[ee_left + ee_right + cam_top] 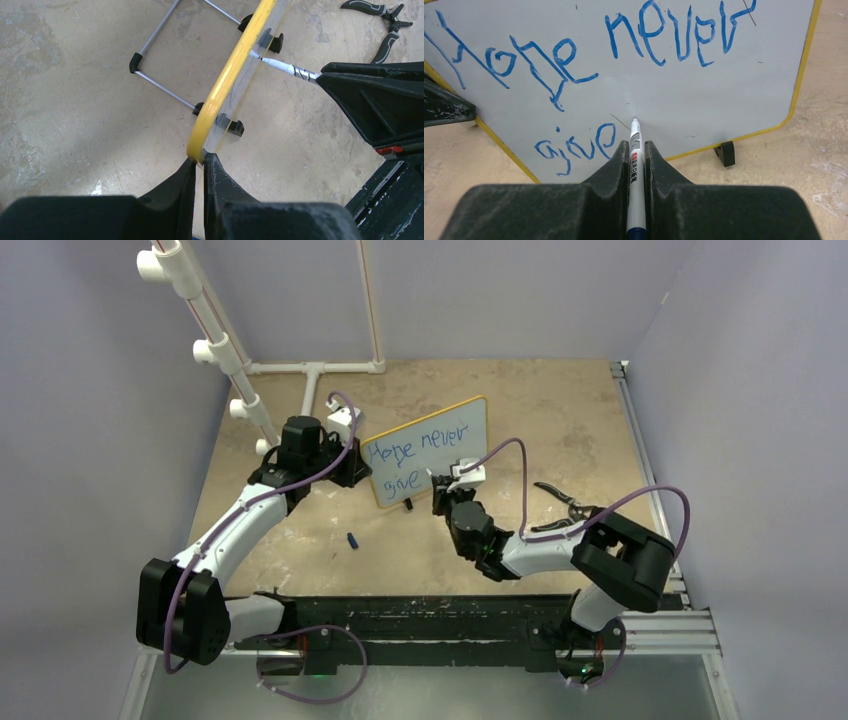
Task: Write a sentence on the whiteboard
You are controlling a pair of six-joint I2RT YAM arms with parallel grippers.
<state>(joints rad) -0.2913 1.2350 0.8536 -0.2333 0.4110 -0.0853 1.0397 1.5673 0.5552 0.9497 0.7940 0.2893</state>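
The right claw (637,146) is clamped on a marker (636,134), whose tip meets the whiteboard (724,90) just ahead, right of "give" in the sentence (574,145). The left claw (199,161) pinches its yellow edge between closed fingers. The writing looks mid-sentence; the next move calls for a light, steady "s".

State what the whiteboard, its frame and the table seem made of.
Whiteboard: smooth white, likely coated melamine or steel; marker ink sits on top. Frame: smooth yellow, probably plastic, with a soft sheen. Table: matte tan, mottled and scuffed, perhaps wood board or laminate.
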